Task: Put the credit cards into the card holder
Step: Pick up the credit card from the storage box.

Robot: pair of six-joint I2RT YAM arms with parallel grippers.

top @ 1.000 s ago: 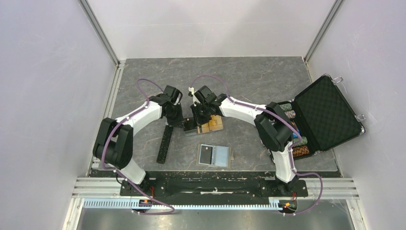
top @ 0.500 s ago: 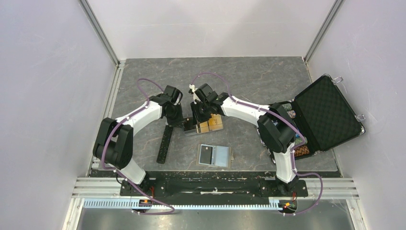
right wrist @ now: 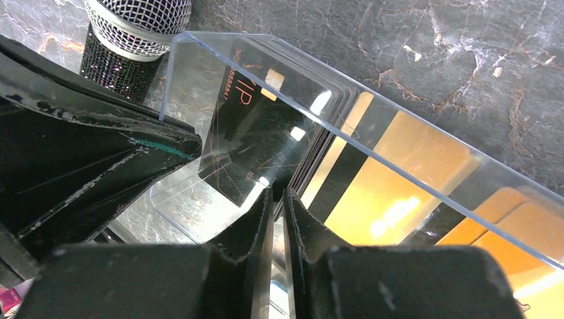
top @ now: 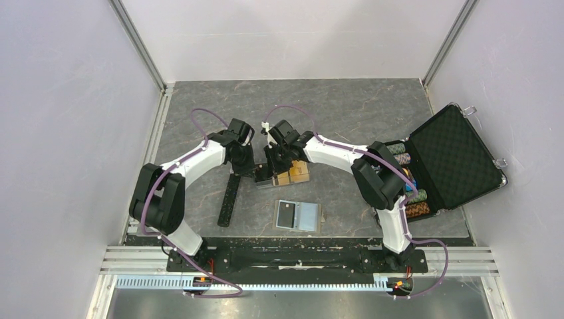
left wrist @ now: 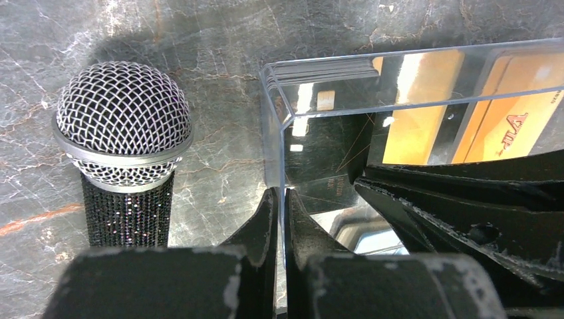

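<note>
The credit cards stand in a clear box (top: 282, 177) at mid table: a black card (right wrist: 246, 139) in front and orange-gold cards (right wrist: 392, 193) behind, also orange in the left wrist view (left wrist: 505, 126). My left gripper (top: 257, 174) (left wrist: 280, 193) is shut on the box's thin clear side wall (left wrist: 274, 133). My right gripper (top: 273, 170) (right wrist: 279, 191) reaches down into the box. Its jaws stand a narrow slit apart at the cards' edges, and no grip shows. The card holder (top: 298, 216) lies open, pale blue inside, nearer my bases.
A black microphone (top: 229, 198) (left wrist: 123, 126) (right wrist: 133, 20) lies just left of the box, its mesh head beside my left fingers. An open black chip case (top: 455, 156) with striped chips (top: 418, 207) stands at the right. Grey walls enclose the table.
The right arm's elbow has shifted slightly to the left. Both grippers stay at the clear box, and the card holder has not moved.
</note>
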